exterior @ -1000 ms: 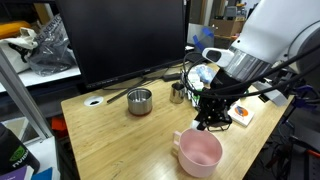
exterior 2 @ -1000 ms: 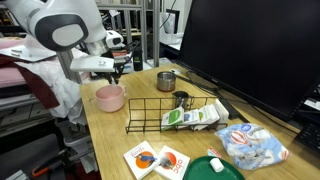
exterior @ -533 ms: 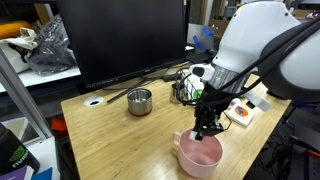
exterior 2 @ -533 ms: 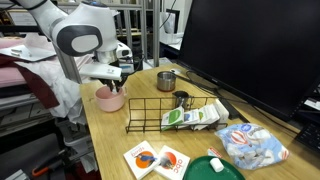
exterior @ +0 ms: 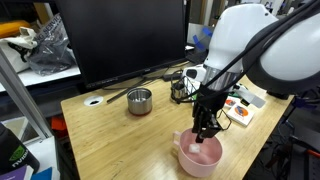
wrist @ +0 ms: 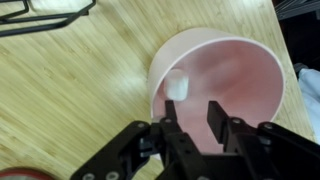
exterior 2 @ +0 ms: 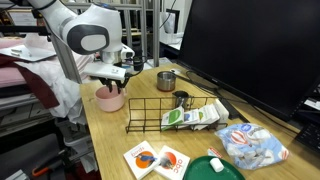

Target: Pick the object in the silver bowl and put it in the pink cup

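Far left on the table point(exterior: 105, 140) sits the bowl point(exterior: 140, 101), upright and well apart from the arm; whether anything is in it is too small to tell from here. Moving right, the gripper point(exterior: 204, 133) hangs straight down over the cup point(exterior: 192, 163), tips at or just inside the rim, so anything it lets go lands inside and not on the wood. The wrist view settles it: the object point(wrist: 177, 87), a small whitish bit, lies inside the cup point(wrist: 255, 75) against the inner wall on the side toward the table, clear of the gripper point(wrist: 192, 126). The fingers point(wrist: 216, 120) stand apart with only pink cup floor showing between them, so the tool grasps nothing. Judging from that, the drop is done and only a lift clear remains. The risk is a finger clipping the rim on the way up and tipping the cup. Further back, a slimmer metal cup point(exterior 2: 181, 99) plays no part.
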